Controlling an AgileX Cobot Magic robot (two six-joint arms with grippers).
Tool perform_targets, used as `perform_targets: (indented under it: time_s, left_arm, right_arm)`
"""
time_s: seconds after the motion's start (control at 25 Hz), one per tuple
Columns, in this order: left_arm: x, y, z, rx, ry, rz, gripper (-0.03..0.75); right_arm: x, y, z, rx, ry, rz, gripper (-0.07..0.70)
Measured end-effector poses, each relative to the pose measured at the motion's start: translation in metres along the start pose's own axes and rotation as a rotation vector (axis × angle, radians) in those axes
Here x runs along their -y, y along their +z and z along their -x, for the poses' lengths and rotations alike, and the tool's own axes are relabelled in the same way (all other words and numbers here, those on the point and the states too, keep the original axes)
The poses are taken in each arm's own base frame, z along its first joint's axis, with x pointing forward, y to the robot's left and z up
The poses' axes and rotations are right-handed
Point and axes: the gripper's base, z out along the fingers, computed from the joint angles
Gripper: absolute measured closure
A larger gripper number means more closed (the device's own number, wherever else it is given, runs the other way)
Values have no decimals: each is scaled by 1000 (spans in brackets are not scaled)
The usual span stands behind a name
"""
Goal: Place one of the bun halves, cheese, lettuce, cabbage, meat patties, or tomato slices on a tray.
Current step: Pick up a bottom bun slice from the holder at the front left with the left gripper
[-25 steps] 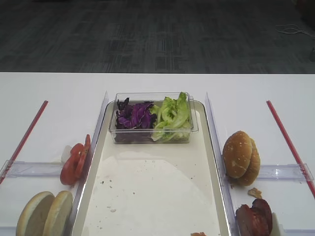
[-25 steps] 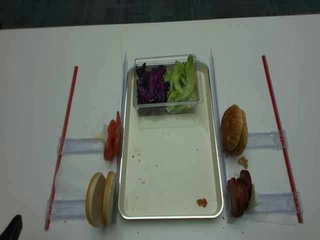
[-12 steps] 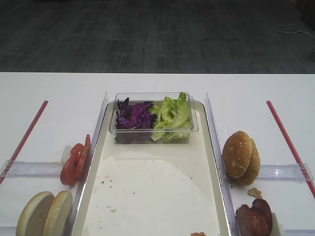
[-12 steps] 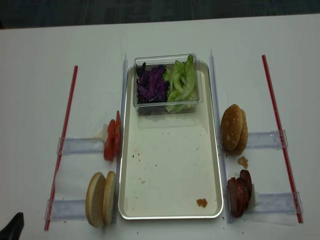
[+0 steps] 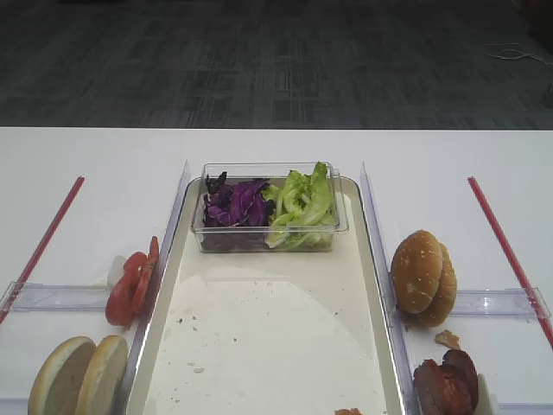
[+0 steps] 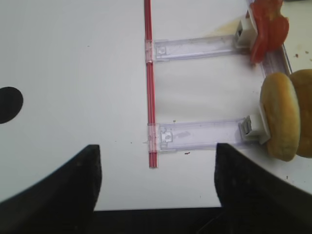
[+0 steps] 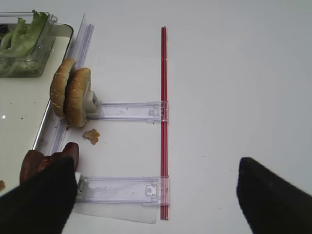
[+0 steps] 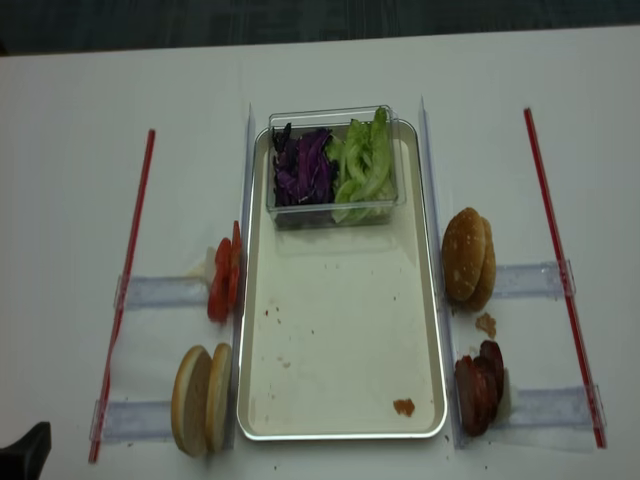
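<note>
The off-white tray (image 5: 259, 346) (image 8: 340, 330) lies in the middle, bare but for crumbs. In the clear box on its far end sit purple cabbage (image 5: 235, 203) (image 8: 305, 170) and green lettuce (image 5: 302, 206) (image 8: 365, 165). To the tray's left, tomato slices (image 5: 130, 281) (image 6: 265, 29) and pale bun halves (image 5: 78, 376) (image 6: 280, 114) stand on edge. Meat patties (image 5: 445, 380) (image 7: 36, 161) stand at its right. Cheese is out of view. My left gripper (image 6: 156, 185) is open over bare table, left of the bun halves. My right gripper (image 7: 156, 200) is open, right of the patties.
Golden speckled buns (image 5: 423, 277) (image 7: 70, 95) stand on edge right of the tray. Clear plastic holders (image 7: 126, 111) and red strips (image 7: 164, 122) (image 6: 150, 83) lie on the white table. A crumb (image 7: 90, 135) lies by the patties. The table's near edge (image 6: 156, 210) is below the left gripper.
The dark tip of the left arm at the bottom-left corner of the realsense view has crept slightly inward. Nothing else has moved.
</note>
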Motion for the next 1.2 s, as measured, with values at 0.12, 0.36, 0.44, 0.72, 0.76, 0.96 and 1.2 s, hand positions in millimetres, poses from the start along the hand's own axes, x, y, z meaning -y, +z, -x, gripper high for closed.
perform_targets:
  time_s: [0.12, 0.36, 0.44, 0.72, 0.76, 0.96, 1.2]
  left_arm:
    - [0, 6, 5, -47, 3, -1, 252]
    - [1, 22, 15, -174, 1, -2, 252]
    - [1, 28, 18, -218, -18, 0, 252]
    - [2, 48, 27, -357, -25, -1, 252]
    - [3, 50, 28, -375, -25, -3, 252]
    - [4, 62, 32, -486, -22, -7, 252]
    - [8, 66, 41, -535, -49, -45, 252]
  right_arm:
    - [0, 0, 0, 0, 0, 0, -62]
    - [0, 0, 0, 0, 0, 0, -62]
    - [0, 0, 0, 0, 0, 0, -62]
    - [0, 0, 0, 0, 0, 0, -62]
    - [0, 0, 0, 0, 0, 0, -62]
    - [0, 0, 0, 0, 0, 0, -62]
    - [0, 0, 0, 0, 0, 0, -62]
